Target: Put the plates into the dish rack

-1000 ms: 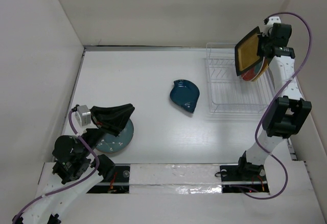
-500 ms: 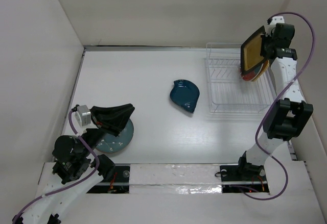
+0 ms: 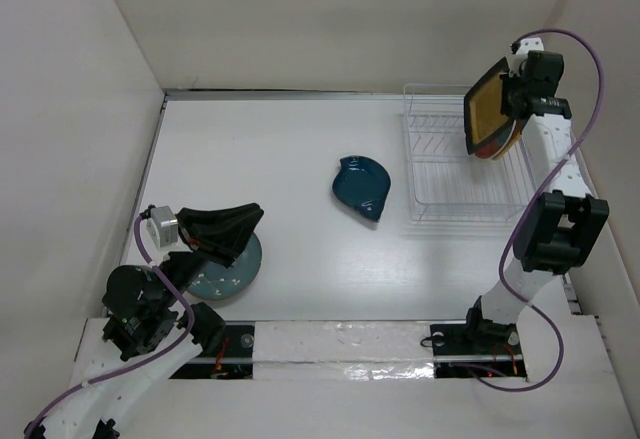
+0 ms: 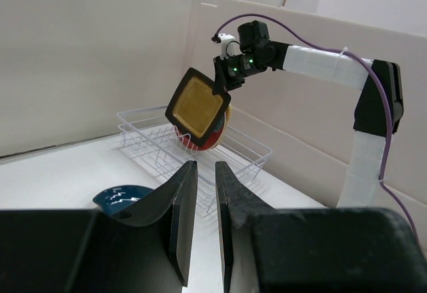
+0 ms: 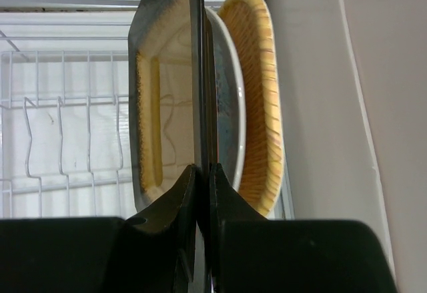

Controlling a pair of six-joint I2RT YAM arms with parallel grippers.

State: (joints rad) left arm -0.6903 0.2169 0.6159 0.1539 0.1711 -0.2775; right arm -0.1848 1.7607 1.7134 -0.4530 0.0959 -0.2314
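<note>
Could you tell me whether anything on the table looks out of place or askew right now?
Nothing looks damaged or spilled. The dark blue leaf-shaped plate lies loose mid-table, and the right gripper holds the black square plate tilted above the dish rack, not yet slotted.

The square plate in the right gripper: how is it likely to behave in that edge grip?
The square plate is probably rigid: it keeps its shape though pinched at one edge by the right gripper. Its glossy glaze suggests it could slip or pivot. Likely breakable if it knocks the plates already in the rack.
</note>
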